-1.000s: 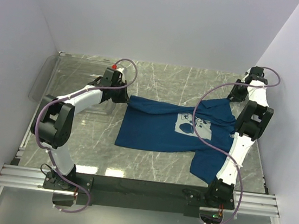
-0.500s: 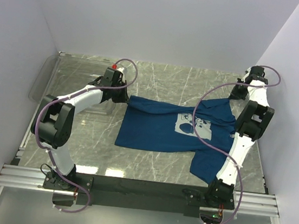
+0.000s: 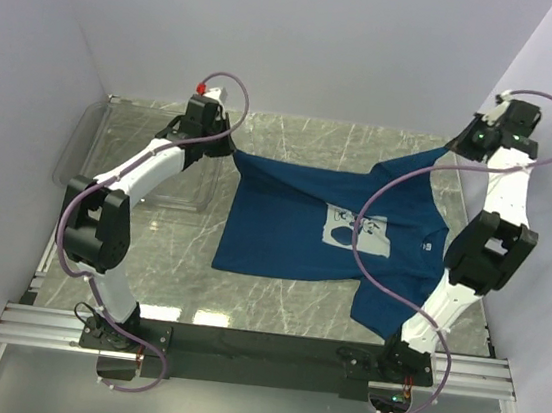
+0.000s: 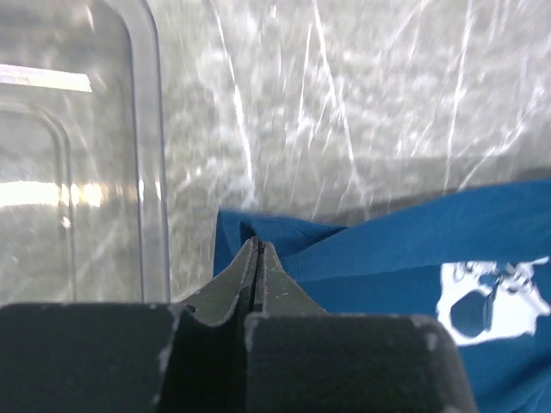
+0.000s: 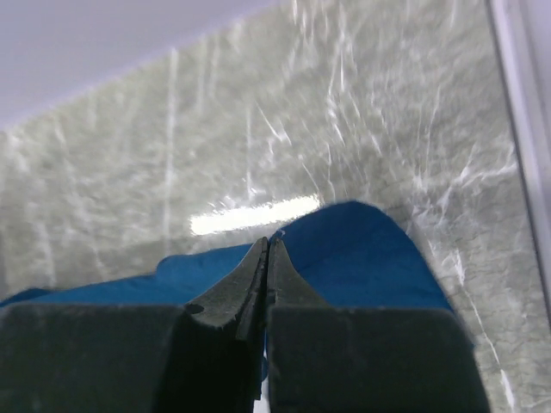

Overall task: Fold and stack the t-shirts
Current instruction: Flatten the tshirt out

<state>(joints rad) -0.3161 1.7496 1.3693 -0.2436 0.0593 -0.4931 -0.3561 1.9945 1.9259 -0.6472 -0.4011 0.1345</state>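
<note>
Top external view: my left gripper (image 3: 228, 152) pinches the far left corner of the blue t-shirt (image 3: 292, 239), and my right gripper (image 3: 452, 148) pinches its far right corner. The near part lies on the counter (image 3: 304, 140). Lettering on the pale chest print (image 3: 359, 230) is too small to read.

Nothing legible — the print (image 3: 359, 231) (pale square) on the t-shirt (image 3: 282, 236) is too small.

T-shirt (image 3: 293, 234) right edge pt. hidden behind R arm (image 3: 482, 252)
</note>
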